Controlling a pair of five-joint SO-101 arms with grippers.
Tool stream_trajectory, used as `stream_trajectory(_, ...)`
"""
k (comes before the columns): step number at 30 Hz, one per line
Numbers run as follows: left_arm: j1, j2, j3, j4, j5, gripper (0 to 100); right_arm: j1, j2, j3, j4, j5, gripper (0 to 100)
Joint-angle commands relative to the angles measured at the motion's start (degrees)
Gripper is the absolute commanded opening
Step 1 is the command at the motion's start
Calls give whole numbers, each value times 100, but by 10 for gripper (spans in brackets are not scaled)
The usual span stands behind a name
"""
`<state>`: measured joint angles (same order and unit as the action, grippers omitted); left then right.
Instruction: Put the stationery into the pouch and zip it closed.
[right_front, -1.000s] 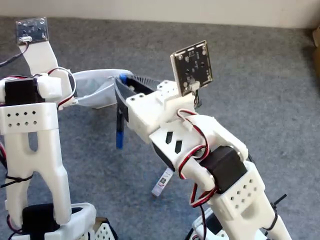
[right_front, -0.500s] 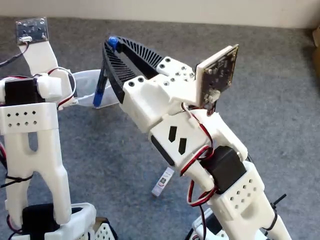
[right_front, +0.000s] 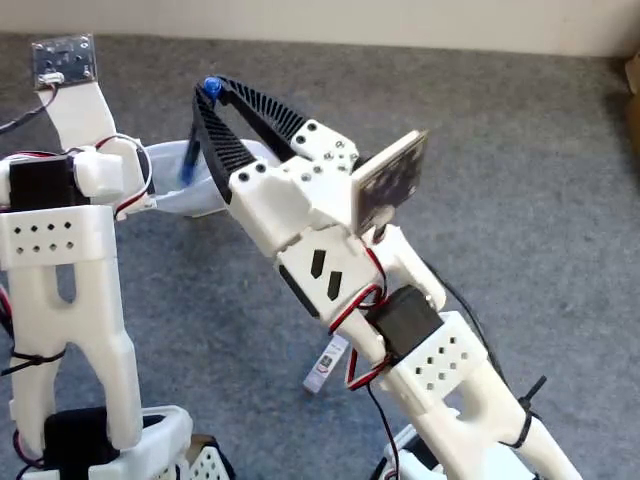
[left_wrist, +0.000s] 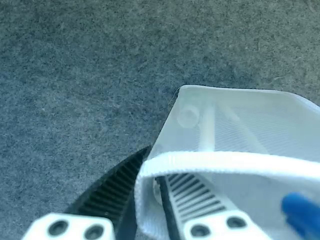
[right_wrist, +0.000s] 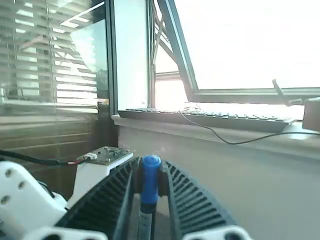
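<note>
Lifted and swung left over the last second: right gripper (right_front: 211, 90), farther up in the upper left of the high view. Carried along: slim blue plastic pen (right_front: 188, 165), earlier hanging with its lower end well above the carpet. Turned nearly edge-on meanwhile: black wrist camera board (right_front: 388, 182).

Nearest, at lower centre of the high view: small white oblong piece with dark print (right_front: 323, 368), flat on the grey carpet-like table cover (right_front: 530, 200), its upper end hidden behind the right arm (right_front: 440, 365). At the left edge: tall white left arm (right_front: 60, 270), its wrist covering the pouch's left end.

Farther up, in the upper left of the high view: white translucent mesh pouch (right_front: 205, 190), its right part hidden behind the right arm's white body. Clamped on its webbing rim: left gripper (left_wrist: 155, 167), black ribbed fingers closed from either side in the left wrist view. Visible through the mesh there: pale tube-shaped item (left_wrist: 202, 125).

Above the pouch: right gripper's black ribbed fingers pinched tight on the pen's upper end, blue cap between the tips. Pen hanging tilted, lower end at the pouch mouth; inside it or merely in front, cannot tell.

Farthest, past the fingertips in the right wrist view: slatted blinds (right_wrist: 50, 55) and a bright window (right_wrist: 240, 45).
</note>
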<state>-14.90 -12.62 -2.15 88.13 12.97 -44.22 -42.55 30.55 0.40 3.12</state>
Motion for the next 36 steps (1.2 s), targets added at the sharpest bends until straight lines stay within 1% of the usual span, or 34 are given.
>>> stream_trajectory(1,-31,110,233,-70,53,7,-48,-171,259,-514,756,5)
stream_trajectory(5,-22,110,233,-70,53,7,-57,-171,620,-743,1011,5)
stream_trajectory(15,-22,110,233,-62,53,7,-66,-171,699,-716,1020,11)
stream_trajectory(18,-22,110,233,-62,53,7,-66,-171,673,-295,1002,30)
stream_trajectory(22,-22,110,233,-53,53,7,-66,-171,646,259,985,125)
stream_trajectory(36,-31,110,233,-35,53,7,-66,-242,637,391,1011,130)
